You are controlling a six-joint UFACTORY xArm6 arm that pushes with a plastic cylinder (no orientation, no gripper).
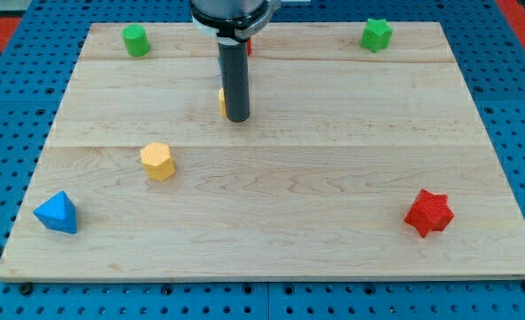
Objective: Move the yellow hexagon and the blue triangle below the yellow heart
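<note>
Nearest the view's bottom, the blue triangle [57, 213] sits by the lower left corner of the wooden surface [333, 178]. Well apart from it, toward the lower right, lies a red star-shaped block [429, 212]. A little farther up on the left, the yellow hexagon [157, 161] rests alone, above and to the right of the triangle.

Farther back, near the middle, the arm's dark rod comes down with its tip [237, 117] on the surface. A sliver of a yellow block [222, 100], likely the yellow heart, shows just beside the rod's left edge; its shape is mostly hidden. Whether they touch cannot be told.

The arm carries no claw, so nothing is held, and no containers appear.

Along the far edge stand a green block [136, 40] at the left, a green star [376, 35] at the right, and a red block [249, 44] barely visible behind the rod.
</note>
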